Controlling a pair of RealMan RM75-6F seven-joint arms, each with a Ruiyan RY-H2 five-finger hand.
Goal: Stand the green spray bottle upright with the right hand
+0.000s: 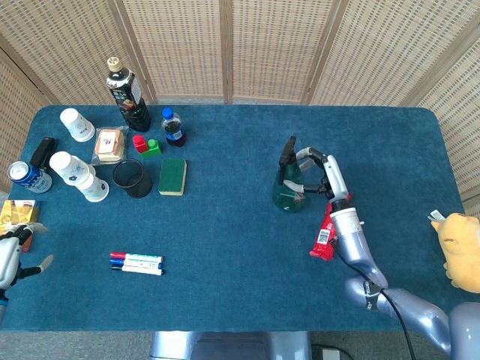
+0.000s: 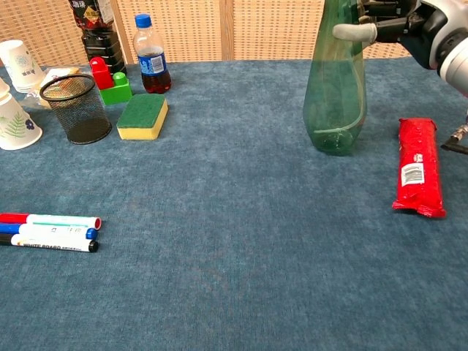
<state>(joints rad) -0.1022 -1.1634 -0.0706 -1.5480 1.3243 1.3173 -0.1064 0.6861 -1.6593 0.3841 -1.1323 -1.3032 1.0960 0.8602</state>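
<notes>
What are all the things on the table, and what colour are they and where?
spray bottle: 1, green with black top, standing right of centre, held by right hand
snack packet: 1, red, right of spray bottle
sponge: 1, green and yellow, left back
mesh cup: 1, black, left of sponge
toy blocks: 2, red and green, behind sponge
small bottle: 1, blue cap, dark drink, back left
tall bottle: 1, dark, back left
paper cups: 3, white, far left
can: 1, blue, left edge
markers: 3, red, blue and black caps, front left
table: 1, blue cover
left hand: 1, front left edge
right hand: 1, fingers round spray bottle
</notes>
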